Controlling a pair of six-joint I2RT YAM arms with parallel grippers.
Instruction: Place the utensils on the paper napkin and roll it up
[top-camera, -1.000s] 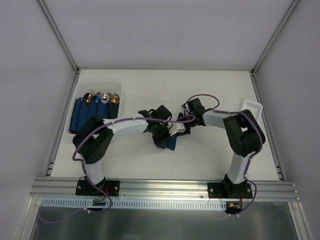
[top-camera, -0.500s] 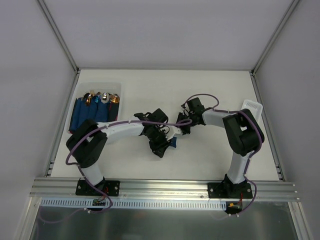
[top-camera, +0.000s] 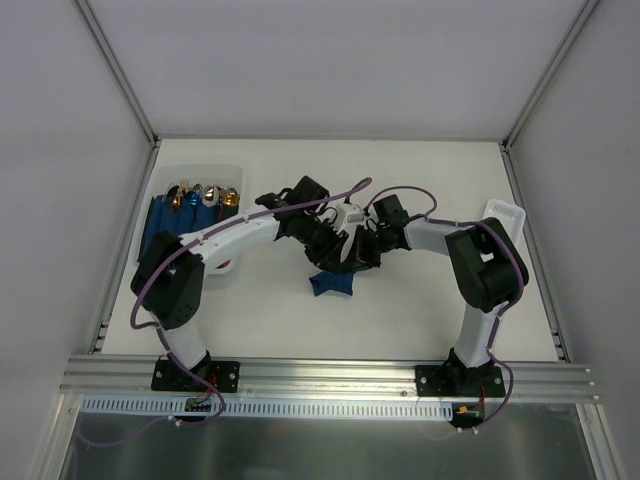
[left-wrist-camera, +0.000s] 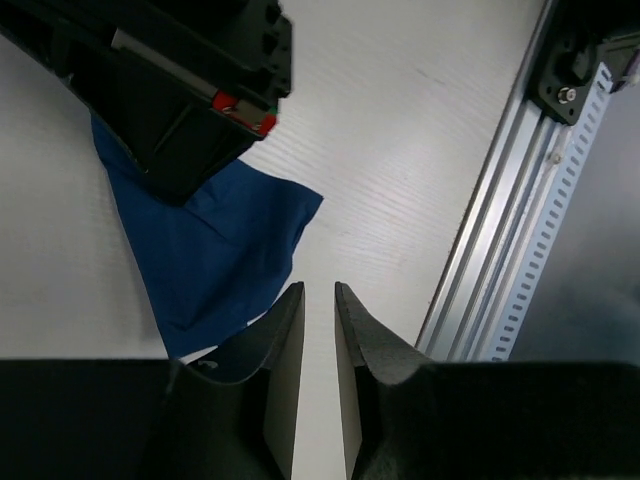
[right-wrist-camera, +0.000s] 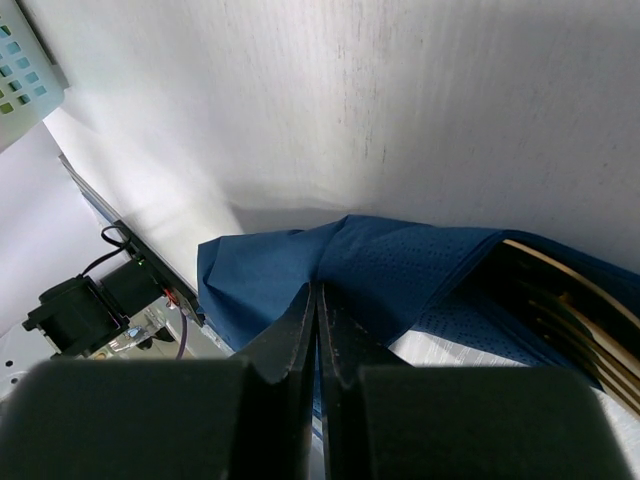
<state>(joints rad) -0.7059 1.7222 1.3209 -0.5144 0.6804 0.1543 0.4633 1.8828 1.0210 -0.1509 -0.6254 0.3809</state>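
The paper napkin (top-camera: 335, 284) lies crumpled and partly folded at the table's middle. In the right wrist view my right gripper (right-wrist-camera: 318, 287) is shut on a raised fold of the paper napkin (right-wrist-camera: 400, 270). Coppery utensils (right-wrist-camera: 565, 295) show as thin edges under the fold at the right; a dark one cannot be made out. In the left wrist view my left gripper (left-wrist-camera: 318, 288) hovers just right of the paper napkin (left-wrist-camera: 215, 260), slightly open with only bare table between its fingers. From above, my left gripper (top-camera: 338, 256) and right gripper (top-camera: 363, 260) sit close together over the napkin's far edge.
A clear tray (top-camera: 160, 190) at the back left holds several dark blue rolls (top-camera: 185, 228) with metallic cutlery heads. A white basket (top-camera: 503, 214) stands at the right edge, also at the right wrist view's top-left corner (right-wrist-camera: 20, 60). The aluminium rail (left-wrist-camera: 500, 260) runs along the near edge.
My left gripper has pulled back from the napkin toward the far side, uncovering it. The napkin lies crumpled in about the same place, its fold still in the right gripper.
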